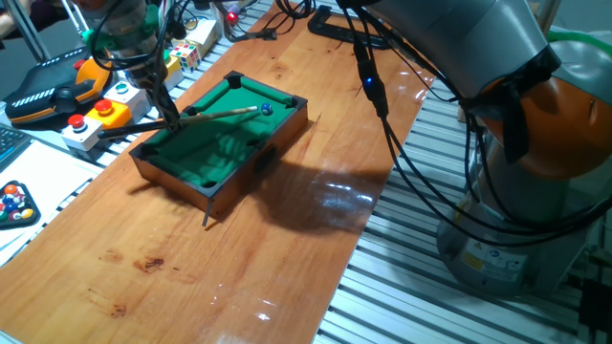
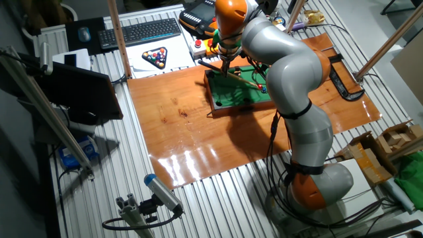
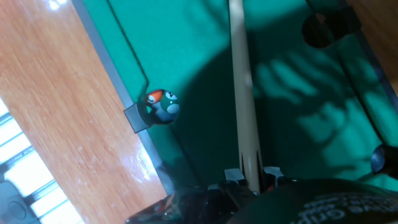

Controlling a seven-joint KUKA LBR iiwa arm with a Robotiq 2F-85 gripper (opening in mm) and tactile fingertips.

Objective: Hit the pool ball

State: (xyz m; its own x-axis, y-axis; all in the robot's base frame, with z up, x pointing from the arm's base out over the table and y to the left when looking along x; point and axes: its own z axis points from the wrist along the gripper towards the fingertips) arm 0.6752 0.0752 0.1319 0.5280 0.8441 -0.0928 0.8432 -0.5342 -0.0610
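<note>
The miniature pool table (image 1: 222, 185) with green felt stands on a wooden board. My gripper (image 1: 173, 121) hangs over its left long rail, shut on a thin wooden cue stick (image 1: 222, 114) that reaches across the felt. The pool ball (image 1: 267, 109), tiny, glossy and blue, lies just past the cue's tip near the far end. In the hand view my gripper (image 3: 252, 177) clamps the cue stick (image 3: 242, 93), whose tip runs out of the top of the frame. There potted balls sit left of the shaft in a side pocket. In the other fixed view the gripper (image 2: 227, 69) stands over the table (image 2: 213, 96).
A black triangle of multicoloured balls (image 1: 14, 203) lies at the left edge. A box with red buttons (image 1: 96, 115) stands behind the pool table. Black cables (image 1: 378, 91) hang over the wooden board (image 1: 239, 268). The arm's base (image 1: 535, 191) rises at the right. A keyboard (image 2: 139, 32) lies at the back.
</note>
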